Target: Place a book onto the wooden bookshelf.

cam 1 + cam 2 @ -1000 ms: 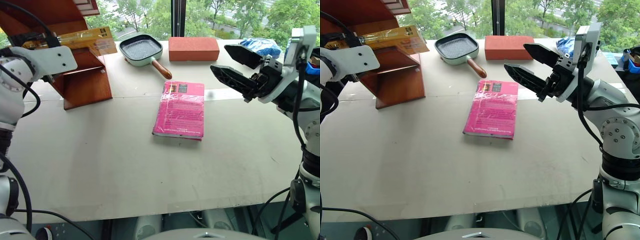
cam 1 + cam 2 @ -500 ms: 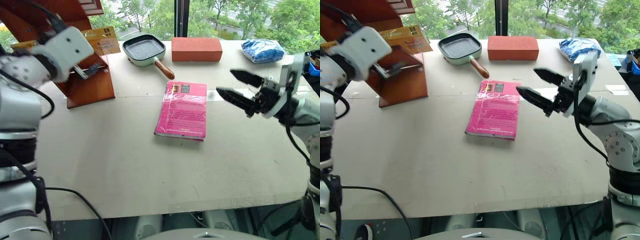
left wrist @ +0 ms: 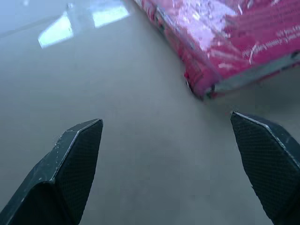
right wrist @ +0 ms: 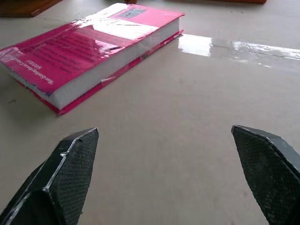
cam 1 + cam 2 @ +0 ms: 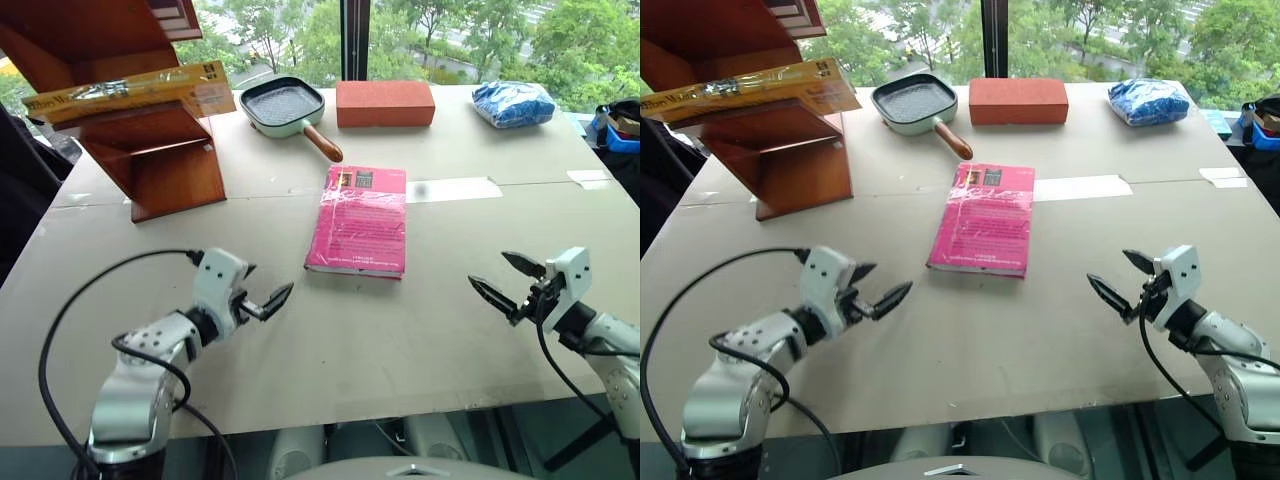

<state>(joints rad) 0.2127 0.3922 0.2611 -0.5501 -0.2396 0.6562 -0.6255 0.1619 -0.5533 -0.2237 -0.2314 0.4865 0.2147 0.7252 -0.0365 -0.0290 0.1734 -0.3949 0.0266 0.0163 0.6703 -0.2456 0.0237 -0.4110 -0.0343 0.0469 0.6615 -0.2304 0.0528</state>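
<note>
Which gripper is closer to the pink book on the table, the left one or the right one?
Left. The left gripper hovers open just off the near left corner of the pink book; the right gripper hovers open farther off, past its near right corner.

The yellow-orange book (image 5: 745,91) lies on a slanted board of the wooden bookshelf (image 5: 780,150) at the far left of the surface (image 5: 990,340); a pink book (image 5: 983,219) lies flat near the middle; behind it sit a green pan (image 5: 915,103), a red brick (image 5: 1018,101) and a blue bag (image 5: 1150,101); the left claw (image 5: 878,288) and right claw (image 5: 1124,282) hang low over the near edge, both spread wide and empty, the left one just off the pink book, the right one farther off.
</note>
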